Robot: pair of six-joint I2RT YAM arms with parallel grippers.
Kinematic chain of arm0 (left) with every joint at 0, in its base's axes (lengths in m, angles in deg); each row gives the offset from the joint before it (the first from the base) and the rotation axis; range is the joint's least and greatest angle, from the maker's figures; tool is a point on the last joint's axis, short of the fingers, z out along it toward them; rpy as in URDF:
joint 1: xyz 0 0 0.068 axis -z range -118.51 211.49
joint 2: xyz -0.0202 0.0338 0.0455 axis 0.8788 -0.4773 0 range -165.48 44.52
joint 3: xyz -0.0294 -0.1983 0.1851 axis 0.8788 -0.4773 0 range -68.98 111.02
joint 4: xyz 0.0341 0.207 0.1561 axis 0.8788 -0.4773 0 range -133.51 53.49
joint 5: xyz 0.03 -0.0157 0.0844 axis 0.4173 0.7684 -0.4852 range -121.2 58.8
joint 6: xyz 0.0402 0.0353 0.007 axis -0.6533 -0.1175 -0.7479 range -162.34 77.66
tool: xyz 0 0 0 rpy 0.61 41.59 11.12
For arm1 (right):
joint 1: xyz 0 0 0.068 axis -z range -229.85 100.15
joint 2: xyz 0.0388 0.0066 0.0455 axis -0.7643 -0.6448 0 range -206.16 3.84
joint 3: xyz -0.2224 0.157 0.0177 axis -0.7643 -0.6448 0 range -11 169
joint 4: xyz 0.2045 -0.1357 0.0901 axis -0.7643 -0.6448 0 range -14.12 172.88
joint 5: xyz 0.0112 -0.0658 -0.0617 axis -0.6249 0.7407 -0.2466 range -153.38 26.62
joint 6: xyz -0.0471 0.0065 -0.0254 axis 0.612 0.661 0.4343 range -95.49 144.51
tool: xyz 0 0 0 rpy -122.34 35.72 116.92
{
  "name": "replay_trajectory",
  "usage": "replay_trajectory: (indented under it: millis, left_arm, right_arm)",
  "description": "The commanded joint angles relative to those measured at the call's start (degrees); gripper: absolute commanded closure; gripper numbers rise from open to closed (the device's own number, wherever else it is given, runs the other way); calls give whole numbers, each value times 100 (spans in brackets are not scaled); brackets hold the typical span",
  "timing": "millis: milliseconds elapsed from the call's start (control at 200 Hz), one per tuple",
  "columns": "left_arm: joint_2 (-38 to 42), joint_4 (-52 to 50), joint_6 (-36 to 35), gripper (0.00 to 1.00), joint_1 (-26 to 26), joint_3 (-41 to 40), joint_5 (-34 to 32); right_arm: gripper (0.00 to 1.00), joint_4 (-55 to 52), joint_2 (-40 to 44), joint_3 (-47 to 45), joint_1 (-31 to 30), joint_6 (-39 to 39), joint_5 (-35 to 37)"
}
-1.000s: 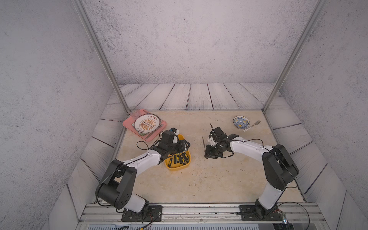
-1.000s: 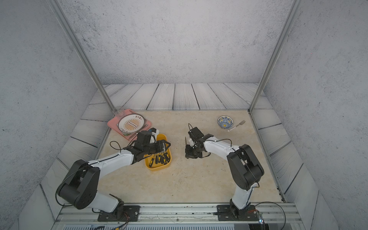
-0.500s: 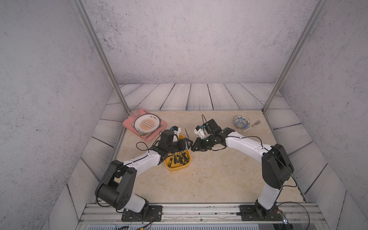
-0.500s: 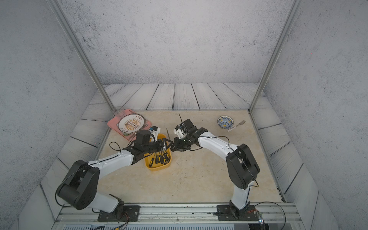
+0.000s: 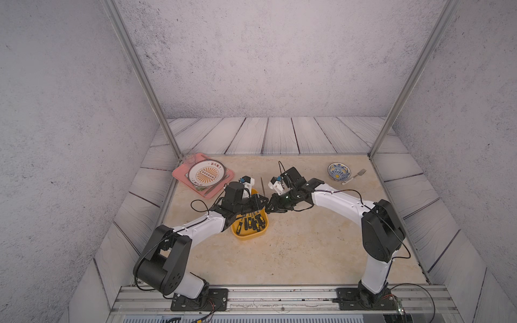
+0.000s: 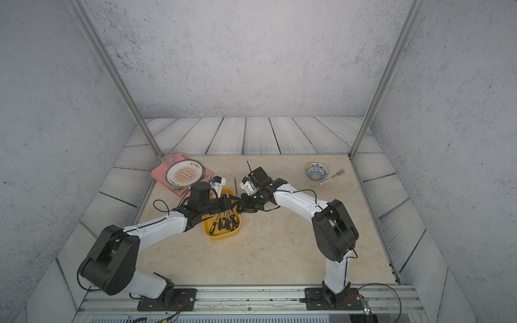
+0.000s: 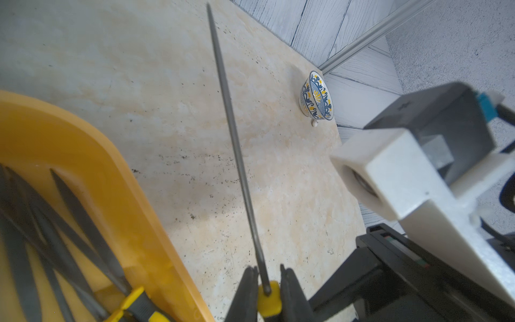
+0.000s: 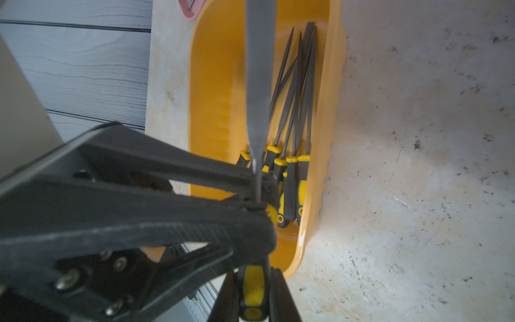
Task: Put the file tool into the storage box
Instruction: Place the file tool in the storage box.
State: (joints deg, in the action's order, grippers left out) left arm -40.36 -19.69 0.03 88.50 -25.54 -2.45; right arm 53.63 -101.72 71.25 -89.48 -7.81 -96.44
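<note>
— Left gripper [image 7: 267, 278] is clamped on the file [image 7: 237, 150], its jaws pressed to both sides of the yellow collar where blade meets handle. Right gripper [image 8: 253, 274] is closed on the same handle, lower down.

— So both have it. Where is it?

— In the air, blade tilted upward, just beside the rim of the box [image 5: 249, 237] and not in it. Several files [image 8: 298, 97] already lie inside.

— What worries you?

— The double grip. If either arm pulls away while the other is clamped, the file gets wrenched or slips in the weaker hold.

— And once the right lets go?

— The left has only the collar, a short bite at one end. I'd judge the long blade could swing about that pinch and strike the right wrist camera [image 7: 390, 178], which sits close.

— Then the drop?

— The file hangs near the rim, not over the middle. Released there, it may hit the rim, bounce onto the table [image 7: 167, 111] or tip the shallow box. It needs laying along the box's length. Crosswise, it would perch on the rim or on the files crowded against one wall.
</note>
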Motion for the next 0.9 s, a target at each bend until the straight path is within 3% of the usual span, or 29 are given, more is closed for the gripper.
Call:
replay_trajectory:
  millis: [0, 75, 135, 365, 486, 626, 691, 751, 896]
  left_arm:
    - [36, -189, -176, 100, -35, -37, -38]
    - [123, -504, -261, 100, -34, -29, -363]
    - [212, -956, -381, 100, -30, 22, -811]
    - [185, -2791, -394, 100, -29, 254, -2728]
    - [-156, -3182, -330, 100, -29, 424, -2783]
    - [-318, -3221, -355, 45, -29, 520, -2665]
    - [-252, -3160, -400, 32, -29, 509, -2664]
    - [-131, -3079, -455, 0, -28, 484, -2698]
    - [287, -3093, -676, 2, -41, 448, -3327]
  right_arm:
    - [88, -33, 40, 257, -11, 76, -48]
    - [62, -135, 53, 282, -14, 13, 181]
    - [52, -220, 59, 298, -10, -29, 393]
    - [50, -282, 55, 202, -11, 16, 612]
    - [50, -331, 47, 175, -12, 41, 717]
    - [49, -453, 111, 126, -16, 138, 927]
    - [48, -596, 200, 115, -1, 285, 1187]
    - [48, -746, 317, 86, 13, 404, 1538]
    - [47, -1069, 746, -87, 253, 558, 2690]
